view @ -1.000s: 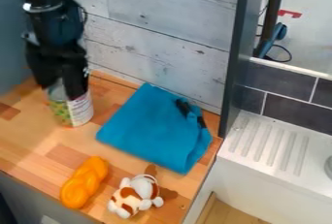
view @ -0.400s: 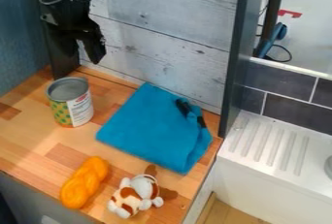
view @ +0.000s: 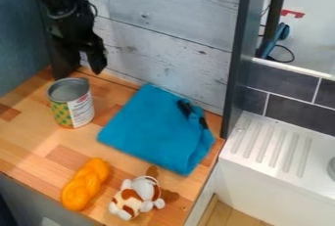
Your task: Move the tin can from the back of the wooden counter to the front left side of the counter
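The pincer (view: pixel 80 64) is wide, its two fingers apart, and it hangs close above the metal can (view: pixel 70 103). This can stands upright at the far left of the bench (view: pixel 33 144), to the left of the blue cloth (view: pixel 155 129).

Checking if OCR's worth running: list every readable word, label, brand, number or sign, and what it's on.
Cylindrical metal can, white label panel: red and dark print, too small to read.
Folded teal cloth, orange braided object, brown-and-white plush toy: no print to make out.
Nothing quotable.
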You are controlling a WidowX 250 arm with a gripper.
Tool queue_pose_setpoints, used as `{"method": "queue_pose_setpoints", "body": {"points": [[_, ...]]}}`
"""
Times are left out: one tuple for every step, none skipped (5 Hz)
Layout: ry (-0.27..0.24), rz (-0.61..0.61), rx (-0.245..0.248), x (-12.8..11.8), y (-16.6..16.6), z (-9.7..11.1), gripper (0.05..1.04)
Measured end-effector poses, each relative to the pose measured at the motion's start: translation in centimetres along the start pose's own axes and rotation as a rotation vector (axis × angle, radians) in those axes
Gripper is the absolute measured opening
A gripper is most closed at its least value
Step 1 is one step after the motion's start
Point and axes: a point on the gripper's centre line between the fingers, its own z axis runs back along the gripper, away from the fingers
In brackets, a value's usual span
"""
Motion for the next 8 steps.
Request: {"method": "queue_pose_setpoints", "body": {"points": [[0.04,-0.006,0.001,-0.5,0.3,-1.6,1.007],[0.072,-0.009,0.002,-1.3,0.3,-2.5,1.007],[0.169,-0.006,-0.017,-4.2,0.8,-3.1,1.007],[0.278,0.005,-0.048,-6.9,1.7,-1.6,1.007],[0.342,0.021,-0.06,-9.9,1.7,0.1,1.007],[0.372,0.046,-0.077,-11.5,2.1,0.9,1.007],[0.378,0.048,-0.085,-11.7,2.1,0.9,1.007],[0.309,0.056,-0.09,-10.1,2.3,1.1,1.007]]}}
